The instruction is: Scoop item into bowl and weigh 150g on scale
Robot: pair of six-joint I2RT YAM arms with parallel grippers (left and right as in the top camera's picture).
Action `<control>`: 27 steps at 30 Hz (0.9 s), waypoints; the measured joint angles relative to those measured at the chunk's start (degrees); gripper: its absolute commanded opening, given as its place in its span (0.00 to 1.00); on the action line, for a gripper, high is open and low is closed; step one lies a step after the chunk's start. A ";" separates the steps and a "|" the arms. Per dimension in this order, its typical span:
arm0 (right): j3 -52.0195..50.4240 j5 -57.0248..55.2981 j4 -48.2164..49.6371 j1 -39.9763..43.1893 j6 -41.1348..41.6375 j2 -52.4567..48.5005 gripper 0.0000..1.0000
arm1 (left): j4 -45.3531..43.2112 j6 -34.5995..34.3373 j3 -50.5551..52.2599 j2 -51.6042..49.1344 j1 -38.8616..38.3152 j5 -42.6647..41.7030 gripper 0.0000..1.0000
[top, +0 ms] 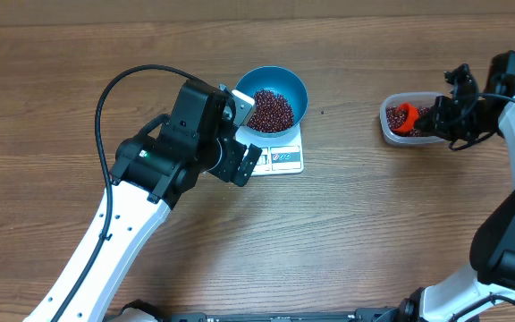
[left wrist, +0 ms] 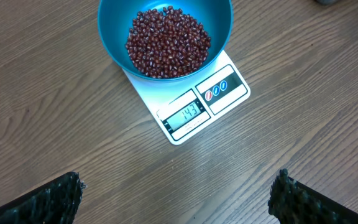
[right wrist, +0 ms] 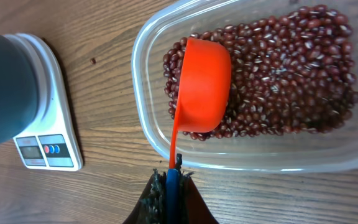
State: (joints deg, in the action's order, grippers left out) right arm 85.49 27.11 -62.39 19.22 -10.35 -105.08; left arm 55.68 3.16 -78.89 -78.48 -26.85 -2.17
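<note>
The blue bowl [top: 300,93] stands on the white scale [top: 286,161] and holds a heap of red-brown beans [top: 270,109]. In the left wrist view the bowl [left wrist: 114,37] sits at the top, and the scale [left wrist: 229,93] displays 143. My left gripper [top: 246,134] hovers beside the scale's left edge; it is open [left wrist: 179,183], with bare wood between its fingers. My right gripper [right wrist: 174,182] is shut on the blue handle of an orange scoop [right wrist: 204,87]. The scoop's cup rests among the beans [right wrist: 278,68] in the clear tub [right wrist: 146,124].
The clear tub [top: 388,125] stands at the right of the table, apart from the scale. The left arm's black cable [top: 114,89] arcs over the wood left of the bowl. In the right wrist view the scale [right wrist: 45,143] lies to the tub's left.
</note>
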 measured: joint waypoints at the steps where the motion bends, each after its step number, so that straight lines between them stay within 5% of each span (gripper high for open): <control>1: 0.00 0.48 -0.15 0.55 0.00 0.00 0.04 | 0.00 0.00 0.00 0.00 0.00 0.00 1.00; 27: -0.02 20.26 -1.42 6.47 -3.15 3.52 0.04 | 0.00 0.00 0.00 0.00 0.00 0.00 1.00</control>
State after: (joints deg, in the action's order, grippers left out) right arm 85.47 47.37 -63.81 25.69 -13.50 -101.56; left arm 55.68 3.16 -78.89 -78.48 -26.85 -2.17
